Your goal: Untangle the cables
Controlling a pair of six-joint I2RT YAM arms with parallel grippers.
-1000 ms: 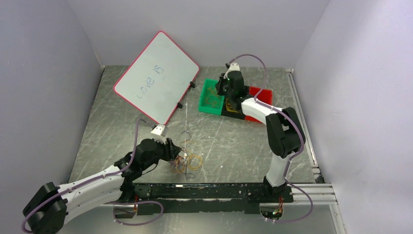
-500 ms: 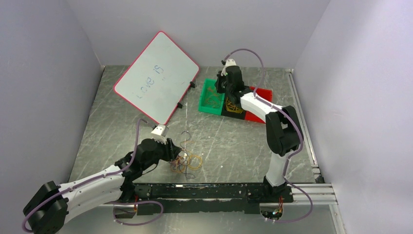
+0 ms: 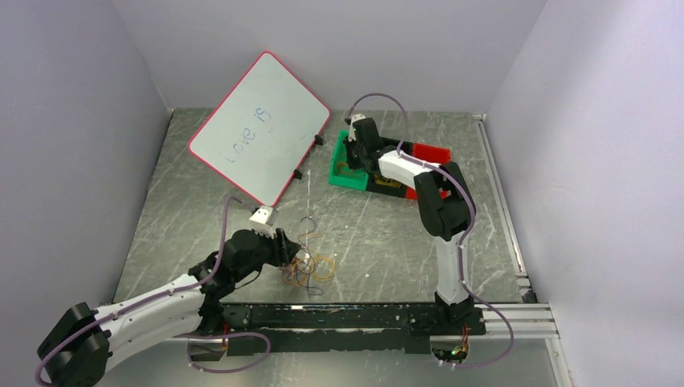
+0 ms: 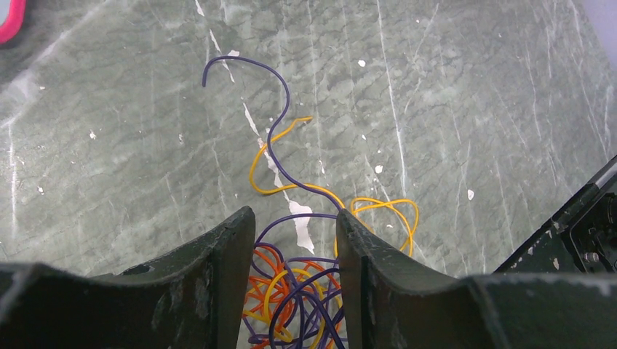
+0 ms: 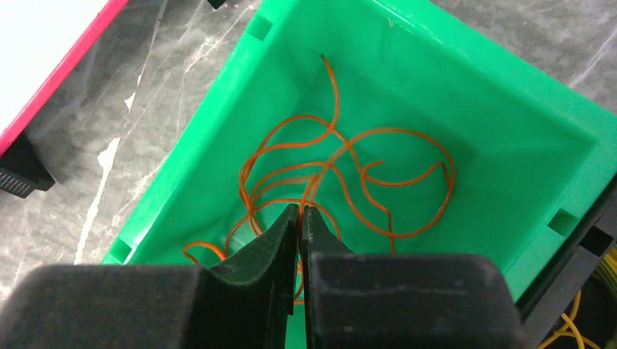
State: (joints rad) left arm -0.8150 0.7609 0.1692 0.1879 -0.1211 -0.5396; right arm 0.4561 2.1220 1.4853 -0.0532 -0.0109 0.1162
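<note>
Wrist views alone show right hand (image 5: 300, 209) pinched together, perhaps on orange cables (image 5: 343, 144); left hand (image 4: 295, 222) parted astride tangle (image 4: 298, 291).

- In the left wrist view, the tangle of cables (image 4: 295, 294) ran off the bottom edge between the left gripper (image 4: 295, 222) fingers, so its lower loops were out of sight.
- In that view's upper left corner, only a pink sliver of the whiteboard (image 4: 9, 16) showed.
- In the right wrist view, the orange cables (image 5: 349, 171) in the green bin (image 5: 473, 94) passed behind the right gripper (image 5: 300, 211) tips. Whether one was pinched could not be told.
- The yellow cables (image 5: 575, 329) at the lower right corner were cut off by the frame.
- In the top view, the whiteboard's writing could be read as "Love is".
</note>
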